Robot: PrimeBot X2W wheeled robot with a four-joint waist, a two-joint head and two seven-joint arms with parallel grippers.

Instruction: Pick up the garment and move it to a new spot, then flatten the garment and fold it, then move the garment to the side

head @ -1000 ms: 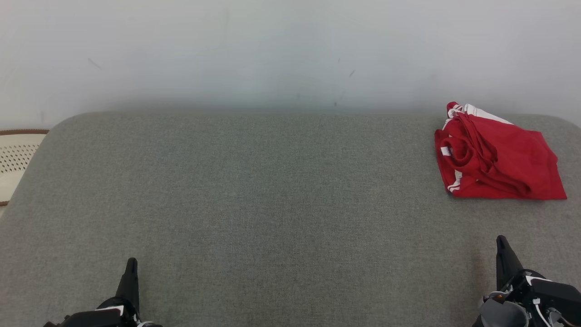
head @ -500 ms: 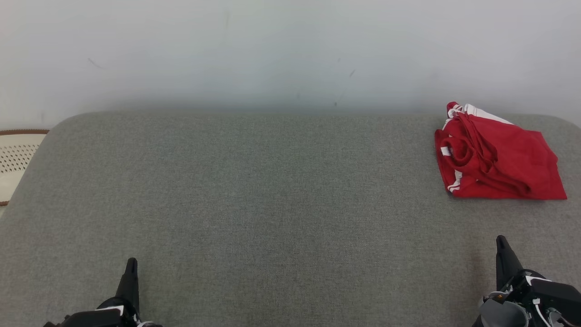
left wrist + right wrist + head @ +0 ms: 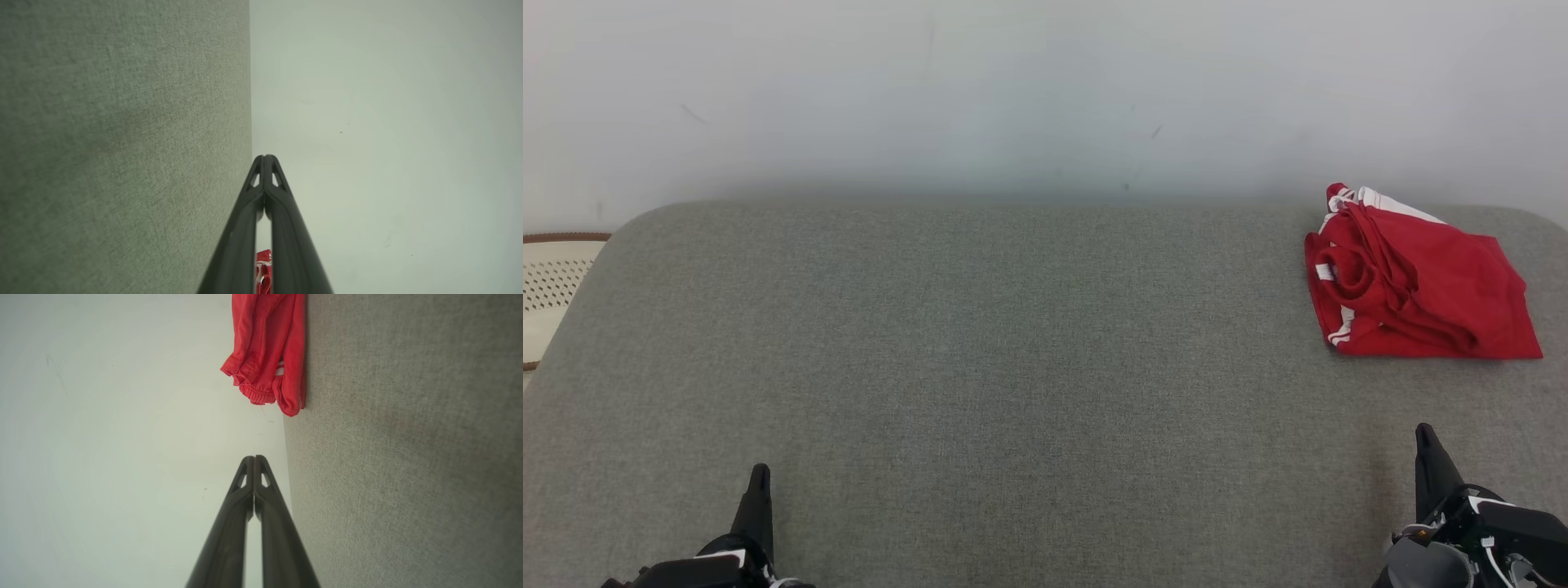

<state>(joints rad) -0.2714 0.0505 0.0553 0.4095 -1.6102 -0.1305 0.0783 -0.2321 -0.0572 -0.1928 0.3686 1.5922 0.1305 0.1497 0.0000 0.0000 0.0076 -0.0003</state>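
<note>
1. The right pincer [image 3: 1424, 437] sits at the near right of the grey fabric-covered surface [image 3: 1013, 367], its two dark fingers pressed tip to tip, gripping nothing.
2. The left pincer [image 3: 760, 478] rests at the near left, likewise closed and empty.
3. The crumpled red garment with white trim [image 3: 1413, 282] lies at the far right of the surface, close to its back edge, well apart from both pincers.
4. It lies almost straight ahead of the right pincer; the left one would have to cross the whole surface.
5. Its long axis runs roughly left to right, so the right arm looks better placed for the pick-up.
</note>
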